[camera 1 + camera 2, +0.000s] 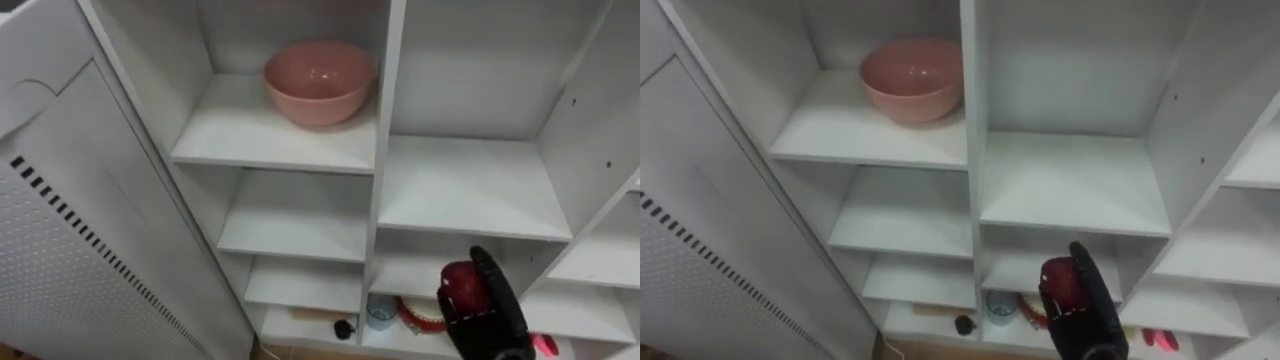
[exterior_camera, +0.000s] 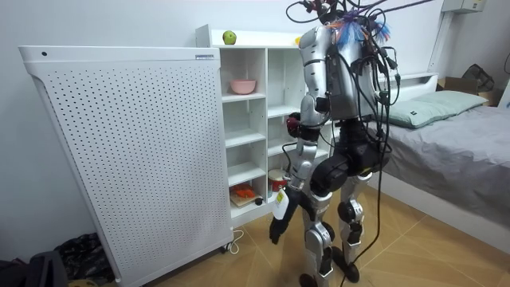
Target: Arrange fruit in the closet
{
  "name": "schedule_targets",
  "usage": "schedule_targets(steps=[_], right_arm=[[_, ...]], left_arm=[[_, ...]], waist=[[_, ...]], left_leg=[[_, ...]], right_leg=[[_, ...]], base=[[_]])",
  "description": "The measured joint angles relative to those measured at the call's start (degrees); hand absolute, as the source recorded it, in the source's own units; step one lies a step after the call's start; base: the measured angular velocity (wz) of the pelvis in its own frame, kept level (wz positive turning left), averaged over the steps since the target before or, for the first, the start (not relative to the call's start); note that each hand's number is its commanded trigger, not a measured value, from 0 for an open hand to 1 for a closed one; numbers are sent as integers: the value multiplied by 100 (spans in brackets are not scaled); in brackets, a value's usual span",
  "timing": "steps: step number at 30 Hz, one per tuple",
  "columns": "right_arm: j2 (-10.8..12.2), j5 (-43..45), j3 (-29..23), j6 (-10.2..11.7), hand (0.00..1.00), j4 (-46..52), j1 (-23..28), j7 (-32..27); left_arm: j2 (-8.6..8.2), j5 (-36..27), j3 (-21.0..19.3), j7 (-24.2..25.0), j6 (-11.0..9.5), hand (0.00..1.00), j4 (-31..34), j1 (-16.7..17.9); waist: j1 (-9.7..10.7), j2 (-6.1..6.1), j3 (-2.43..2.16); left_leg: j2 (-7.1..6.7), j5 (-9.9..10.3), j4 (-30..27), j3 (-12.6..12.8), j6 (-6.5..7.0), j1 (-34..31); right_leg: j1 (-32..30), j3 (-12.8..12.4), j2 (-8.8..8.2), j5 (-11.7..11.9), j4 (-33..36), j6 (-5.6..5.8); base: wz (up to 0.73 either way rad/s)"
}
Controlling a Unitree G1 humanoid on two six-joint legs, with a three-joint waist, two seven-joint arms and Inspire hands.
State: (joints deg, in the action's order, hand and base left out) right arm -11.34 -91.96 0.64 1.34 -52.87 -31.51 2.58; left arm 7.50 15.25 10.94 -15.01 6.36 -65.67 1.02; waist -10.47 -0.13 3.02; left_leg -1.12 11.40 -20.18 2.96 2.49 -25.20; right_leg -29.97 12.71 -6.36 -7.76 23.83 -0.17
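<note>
My right hand (image 1: 497, 318) comes in from the lower right, shut on a red fruit (image 1: 461, 284), and hovers in front of the closet's lower right compartments. An empty pink bowl (image 1: 318, 82) stands on the upper left shelf (image 1: 250, 135). The shelf (image 1: 465, 190) right of the divider is bare. In the room view I stand facing the closet with the red fruit (image 2: 293, 124) held at chest height. My left hand (image 2: 276, 226) hangs down by my thigh. A green fruit (image 2: 229, 37) lies on top of the closet.
A large white perforated panel (image 1: 70, 240) stands on my left. On the bottom shelf are a small blue cup (image 1: 380, 312), a red toy drum (image 1: 422, 316) and a small black thing (image 1: 343, 328). A bed (image 2: 446, 135) stands to my right.
</note>
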Motion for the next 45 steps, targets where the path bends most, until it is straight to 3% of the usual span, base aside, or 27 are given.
schedule_targets(steps=[8,13,19,24,26,31,37,42,43,44,45], right_arm=[[-275,-189,-264,-162,100,-18,-362,-162],[-446,-425,-329,-193,100,-52,-636,-280],[-758,-451,-648,-138,100,-172,-982,-422],[-926,-426,-655,-44,100,-171,-1173,-743],[-1002,-456,-655,29,100,-173,-1417,-786],[-1193,-585,-658,40,100,-178,-1667,-832],[-1318,-589,-659,74,100,-175,-1704,-1070],[-1339,-548,-658,191,100,-175,-1737,-1252],[-1340,-537,-658,198,98,-177,-1737,-1267],[-1340,-534,-658,198,71,-176,-1742,-1269],[-1340,-527,-658,200,11,-176,-1747,-1269]], left_arm=[[34,-47,28,-79,121,0,91,-44],[69,-584,163,-212,89,0,151,-72],[276,-672,233,-273,77,0,226,-63],[291,-679,245,-358,54,0,555,-27],[292,-600,251,-360,-42,0,691,-19],[479,-599,342,-447,-49,0,1136,253],[606,-621,440,-470,-39,0,1304,585],[736,-673,627,-437,-45,0,1527,737],[742,-674,630,-425,-46,0,1548,761],[762,-675,671,-419,-47,0,1565,794],[782,-674,715,-414,-47,0,1566,810]], waist=[[-105,14,24],[-150,20,28],[-335,18,26],[-405,15,14],[-403,12,9],[-408,8,5],[-407,15,-63],[-411,22,-75],[-411,30,-79],[-414,34,-82],[-414,34,-82]], left_leg=[[-71,16,-702,7,63,-1034],[-74,70,-978,24,84,-1481],[-94,74,-1453,21,76,-2077],[-61,201,-1947,34,60,-2539],[-76,223,-2148,99,80,-2787],[-66,305,-2415,165,93,-3070],[-68,411,-2797,137,116,-3321],[-102,443,-2944,89,127,-3421],[-123,450,-2951,98,116,-3422],[-128,450,-2955,108,117,-3422],[-128,451,-2959,108,118,-3422]], right_leg=[[-882,11,-155,-13,471,-34],[-1319,8,-233,-50,805,-97],[-1882,-3,-340,-171,1294,-171],[-2280,-9,-369,-294,1687,-212],[-2567,-19,-465,-333,1937,-251],[-2862,-50,-523,-371,2217,-286],[-3053,-47,-567,-455,2521,-283],[-3127,-38,-635,-508,2679,-258],[-3132,-38,-662,-511,2699,-259],[-3133,-40,-668,-509,2702,-256],[-3135,-44,-668,-508,2703,-253]], base=[[7],[6],[10],[5],[0],[2],[1],[7],[4],[0],[0]])
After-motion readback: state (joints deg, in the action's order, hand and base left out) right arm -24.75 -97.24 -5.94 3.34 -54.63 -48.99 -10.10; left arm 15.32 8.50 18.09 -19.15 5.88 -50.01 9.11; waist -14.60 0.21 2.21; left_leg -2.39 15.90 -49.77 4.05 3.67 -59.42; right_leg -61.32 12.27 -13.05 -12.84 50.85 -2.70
